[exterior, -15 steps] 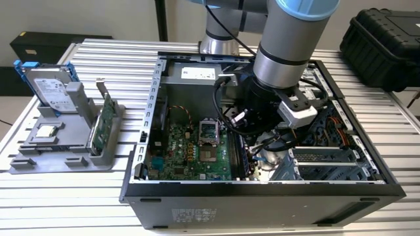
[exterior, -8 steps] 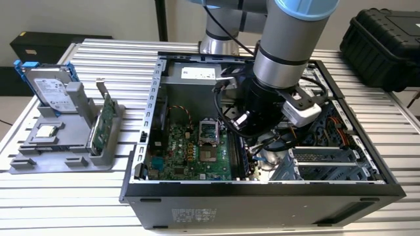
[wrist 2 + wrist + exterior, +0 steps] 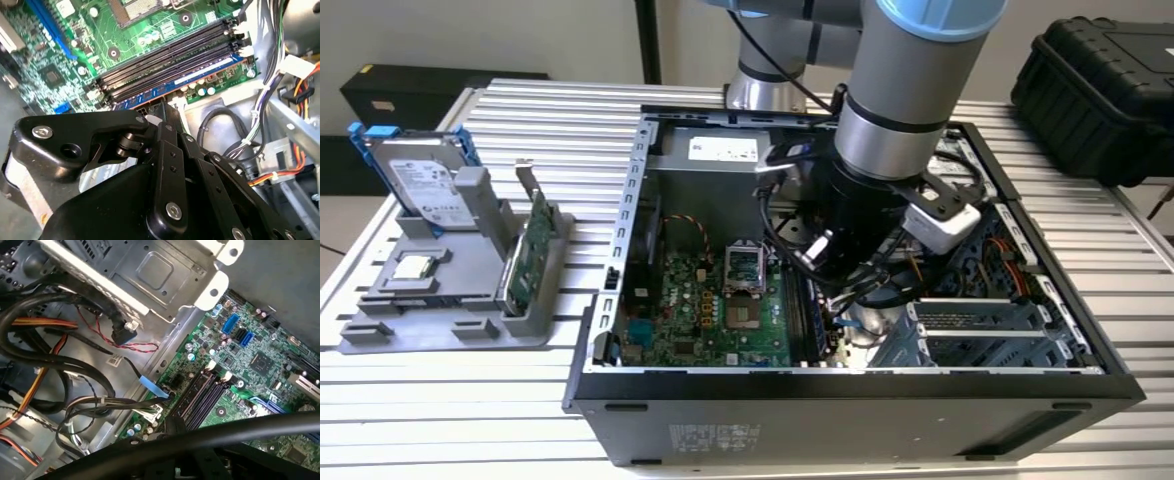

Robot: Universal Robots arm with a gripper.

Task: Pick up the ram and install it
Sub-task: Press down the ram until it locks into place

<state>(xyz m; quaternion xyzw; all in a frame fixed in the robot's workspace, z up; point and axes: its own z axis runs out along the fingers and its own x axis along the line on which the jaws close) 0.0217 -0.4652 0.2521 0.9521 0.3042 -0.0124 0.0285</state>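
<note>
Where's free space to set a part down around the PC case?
Bare slatted table in front of the grey fixture, and at the exterior view's right of the case. Crowded: inside the case, where the arm and cables sit beside the memory slots.

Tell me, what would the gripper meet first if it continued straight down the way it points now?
Probably the blue stick lying in the outermost of the black parallel memory slots on the green motherboard; the black gripper points just beside it, though depth is unclear.
</note>
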